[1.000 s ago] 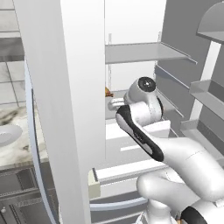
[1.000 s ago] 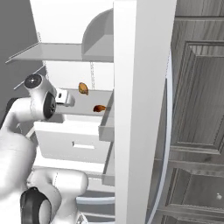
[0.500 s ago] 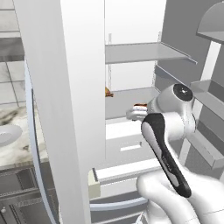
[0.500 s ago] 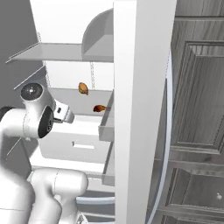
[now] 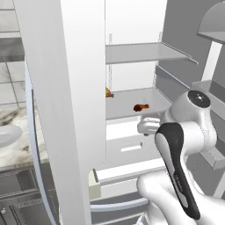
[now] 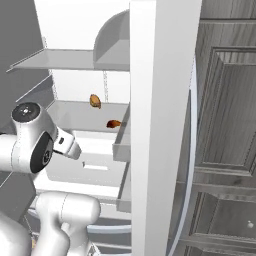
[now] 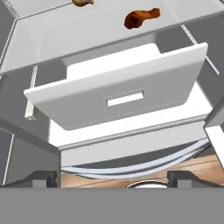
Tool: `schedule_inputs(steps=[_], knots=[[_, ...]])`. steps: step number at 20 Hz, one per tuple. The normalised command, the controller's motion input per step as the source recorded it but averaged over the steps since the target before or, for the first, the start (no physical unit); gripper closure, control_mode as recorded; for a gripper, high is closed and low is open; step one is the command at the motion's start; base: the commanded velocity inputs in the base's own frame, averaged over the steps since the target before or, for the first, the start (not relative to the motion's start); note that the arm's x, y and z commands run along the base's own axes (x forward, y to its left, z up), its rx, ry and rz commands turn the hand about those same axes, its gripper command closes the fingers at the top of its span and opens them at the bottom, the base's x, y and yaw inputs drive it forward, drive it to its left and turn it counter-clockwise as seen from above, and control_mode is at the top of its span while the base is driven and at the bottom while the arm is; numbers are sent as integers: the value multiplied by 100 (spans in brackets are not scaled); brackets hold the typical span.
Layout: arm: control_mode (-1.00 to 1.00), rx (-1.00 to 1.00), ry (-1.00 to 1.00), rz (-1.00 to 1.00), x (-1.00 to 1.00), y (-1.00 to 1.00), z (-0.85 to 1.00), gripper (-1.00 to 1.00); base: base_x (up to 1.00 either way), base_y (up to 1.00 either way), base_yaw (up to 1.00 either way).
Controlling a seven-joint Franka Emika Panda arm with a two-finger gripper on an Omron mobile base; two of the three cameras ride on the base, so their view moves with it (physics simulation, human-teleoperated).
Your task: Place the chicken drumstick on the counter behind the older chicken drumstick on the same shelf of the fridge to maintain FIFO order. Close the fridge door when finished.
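Lying on the white shelf (image 5: 132, 102) of the open fridge (image 6: 165, 100), one chicken drumstick (image 5: 141, 107) sits near the front edge, a second drumstick (image 6: 95, 101) farther back and left, well apart. Drawer front (image 7: 118, 89) sits just below the shelf. Gripper (image 7: 111, 178) jaws spread fully wide, holding nothing, hanging in front of the drawer.

All 3 views face the fridge (image 5: 132, 66) shelf (image 7: 87, 30).
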Motion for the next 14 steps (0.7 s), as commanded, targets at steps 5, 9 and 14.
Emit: schedule_inputs(steps=[5,9,14], knots=[[-100,0,8,0,2,0,-17,-100,0,0,0],[-100,1,-2,0,-35,-11,-4,-100,0,0,0],[100,0,-10,0,-43,1,-6,-100,-34,0,0]])
